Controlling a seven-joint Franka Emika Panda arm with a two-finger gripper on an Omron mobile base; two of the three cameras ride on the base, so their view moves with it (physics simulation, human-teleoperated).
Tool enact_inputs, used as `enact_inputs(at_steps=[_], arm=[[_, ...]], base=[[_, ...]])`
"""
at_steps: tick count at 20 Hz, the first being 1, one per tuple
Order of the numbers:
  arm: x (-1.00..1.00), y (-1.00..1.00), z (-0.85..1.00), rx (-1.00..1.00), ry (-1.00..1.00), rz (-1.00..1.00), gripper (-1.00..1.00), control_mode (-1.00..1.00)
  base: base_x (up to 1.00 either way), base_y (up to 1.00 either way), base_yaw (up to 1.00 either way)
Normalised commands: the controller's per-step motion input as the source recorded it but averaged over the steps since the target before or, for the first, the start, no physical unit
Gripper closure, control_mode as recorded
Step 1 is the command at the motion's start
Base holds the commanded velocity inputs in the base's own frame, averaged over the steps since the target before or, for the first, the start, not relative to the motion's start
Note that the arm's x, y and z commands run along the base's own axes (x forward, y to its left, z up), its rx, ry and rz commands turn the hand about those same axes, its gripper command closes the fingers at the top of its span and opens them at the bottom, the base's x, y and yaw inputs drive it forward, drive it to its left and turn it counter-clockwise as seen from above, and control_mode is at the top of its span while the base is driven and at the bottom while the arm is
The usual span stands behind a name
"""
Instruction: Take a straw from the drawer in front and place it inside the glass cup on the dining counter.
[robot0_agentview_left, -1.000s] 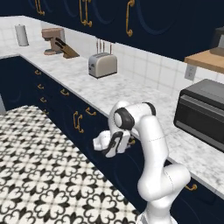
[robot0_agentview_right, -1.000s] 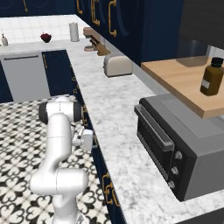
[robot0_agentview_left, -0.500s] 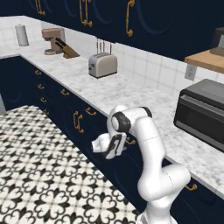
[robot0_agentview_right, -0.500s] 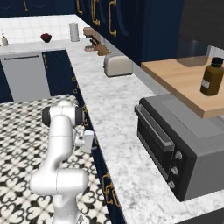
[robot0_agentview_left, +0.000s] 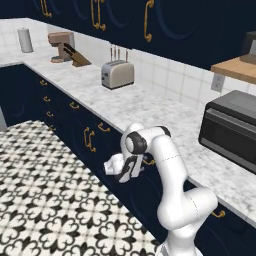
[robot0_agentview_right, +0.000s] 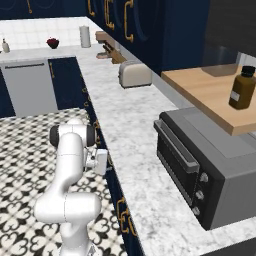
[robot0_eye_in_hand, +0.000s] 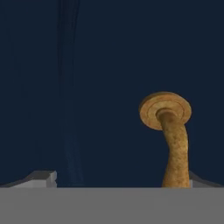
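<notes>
One arm bends low in the left base view, its gripper (robot0_agentview_left: 134, 171) pressed up to the navy drawer (robot0_agentview_left: 150, 187) front under the marble worktop (robot0_agentview_left: 150, 107), beside a toaster (robot0_agentview_left: 117, 74) and a microwave (robot0_agentview_left: 234, 131) farther along. In the right base view the gripper (robot0_agentview_right: 106, 162) sits at the drawer face below the worktop edge. In the hand view the fingers stand spread wide, released, with the brass handle (robot0_eye_in_hand: 171, 135) rising just inside the right fingertip

Navy-blue drawer (robot0_eye_in_hand: 87, 87) front, closed, seen close up in the hand view. Its curved brass pull handle (robot0_eye_in_hand: 173, 140) rises from a round mount at right — textured, bending toward the lower edge.
</notes>
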Motion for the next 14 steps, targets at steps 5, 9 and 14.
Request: enact_inputs(at_steps=[5, 9, 14], arm=[[0.24, -0.11, 0.02, 0.06, 0.00, 0.00, 1.00, -1.00], [-0.02, 0.00, 0.06, 0.08, 0.00, 0.01, 1.00, -1.00], [-0.22, 0.14, 0.04, 0.08, -0.01, 0.04, 1.00, -1.00]], base=[[0.00, 0.00, 0.00], [0.00, 0.00, 0.00], [0.00, 0.00, 0.00]])
